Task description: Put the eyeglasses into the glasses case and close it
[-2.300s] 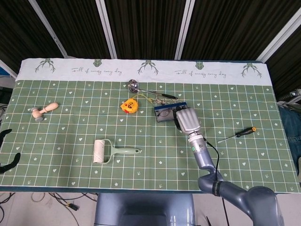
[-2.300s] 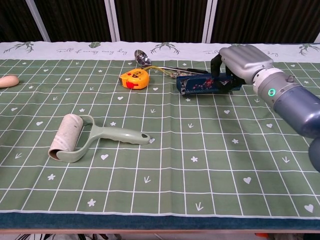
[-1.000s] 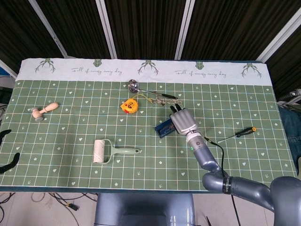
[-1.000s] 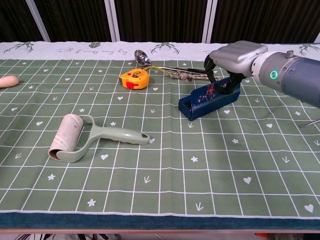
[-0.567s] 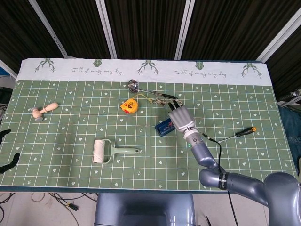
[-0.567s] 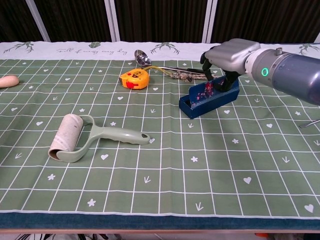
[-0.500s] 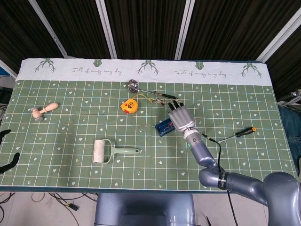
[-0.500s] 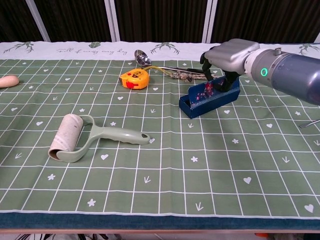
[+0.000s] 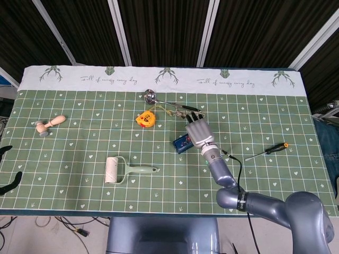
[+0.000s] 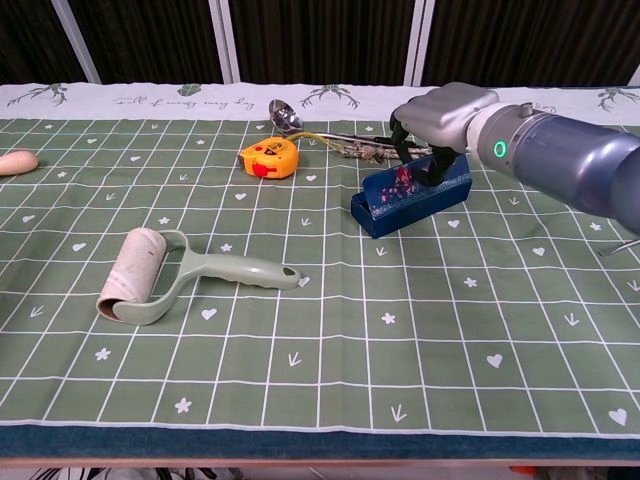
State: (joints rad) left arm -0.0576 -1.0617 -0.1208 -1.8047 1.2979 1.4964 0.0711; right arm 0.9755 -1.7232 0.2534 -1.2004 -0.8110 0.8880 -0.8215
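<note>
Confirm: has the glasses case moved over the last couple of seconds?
Yes. The glasses case, held by the right hand, came toward the robot, away from the ladle, and now sits angled.

My right hand [image 10: 437,122] covers the far end of the glasses case [image 10: 408,205], so I cannot tell if the eyeglasses lie inside; my left hand [image 9: 6,169] is cut by the head view's left edge, its fingers' state unclear.
</note>
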